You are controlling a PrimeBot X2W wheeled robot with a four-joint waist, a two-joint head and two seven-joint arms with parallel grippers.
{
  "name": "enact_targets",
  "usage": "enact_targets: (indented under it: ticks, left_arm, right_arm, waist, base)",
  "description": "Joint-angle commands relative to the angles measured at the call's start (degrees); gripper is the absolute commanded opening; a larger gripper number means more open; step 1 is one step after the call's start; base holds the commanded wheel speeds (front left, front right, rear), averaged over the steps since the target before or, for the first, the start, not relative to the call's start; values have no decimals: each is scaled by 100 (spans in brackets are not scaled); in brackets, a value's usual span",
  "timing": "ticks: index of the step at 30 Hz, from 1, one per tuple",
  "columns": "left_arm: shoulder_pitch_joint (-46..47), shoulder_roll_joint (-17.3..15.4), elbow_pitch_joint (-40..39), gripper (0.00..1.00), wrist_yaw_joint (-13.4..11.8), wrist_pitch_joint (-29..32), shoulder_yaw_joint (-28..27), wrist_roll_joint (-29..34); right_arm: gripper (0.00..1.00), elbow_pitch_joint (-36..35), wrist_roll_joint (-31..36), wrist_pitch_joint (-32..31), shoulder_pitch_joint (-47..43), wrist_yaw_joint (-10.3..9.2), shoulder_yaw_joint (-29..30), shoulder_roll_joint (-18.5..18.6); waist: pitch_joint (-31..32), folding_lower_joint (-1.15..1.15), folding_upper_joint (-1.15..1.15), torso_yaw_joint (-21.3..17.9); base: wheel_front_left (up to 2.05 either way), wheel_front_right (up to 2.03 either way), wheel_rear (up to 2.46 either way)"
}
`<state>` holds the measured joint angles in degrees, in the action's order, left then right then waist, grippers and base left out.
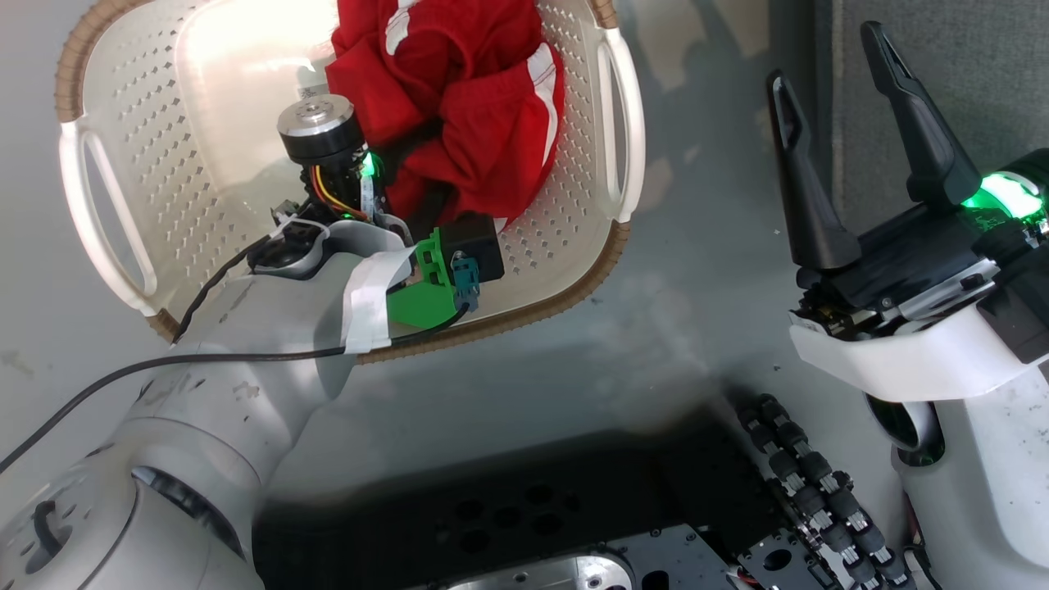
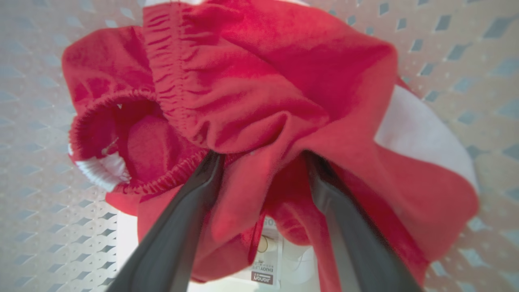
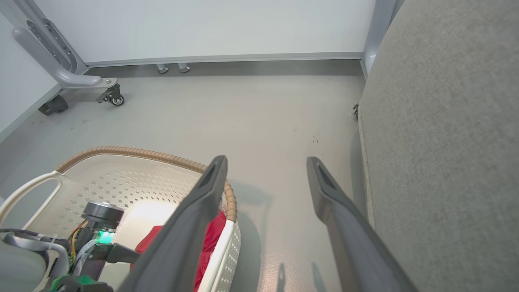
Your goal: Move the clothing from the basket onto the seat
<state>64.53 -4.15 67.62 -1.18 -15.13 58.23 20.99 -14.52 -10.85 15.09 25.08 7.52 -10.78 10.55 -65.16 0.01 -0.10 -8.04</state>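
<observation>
The left hand (image 2: pixel 261 156) is down in the basket (image 1: pixel 574 246). Its two fingers (image 2: pixel 178 227) are spread wide, with their tips pushed into the bunched red clothing (image 2: pixel 263 81); a fold of fabric lies between them, not pinched. The clothing sits heaped in the far right part of the basket. The right hand (image 1: pixel 826 53) hangs released and empty over the floor (image 3: pixel 263 113), between the basket and the grey seat (image 3: pixel 446 142) on the right.

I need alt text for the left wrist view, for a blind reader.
The left tool, its two dark fingers apart, reaches into crumpled red clothing with a white stripe, inside the cream perforated basket. A white label shows below the cloth.
</observation>
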Motion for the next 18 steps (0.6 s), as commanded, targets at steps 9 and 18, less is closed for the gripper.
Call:
enact_targets:
  ticks: [9, 18]
  left_arm:
    - [137, 33, -182, 0, -142, -3, 49, -427]
    - [-347, -81, -791, 0, -279, -3, -26, -1058]
  right_arm:
    - [100, 6, 36, 10, 64, -6, -85, 9]
    - [100, 177, 9, 10, 210, -6, -120, -63]
  waist:
    - [-21, -1, 10, 67]
    - [640, -1, 10, 152]
  base:
    - [0, 0, 0]
    - [0, 0, 0]
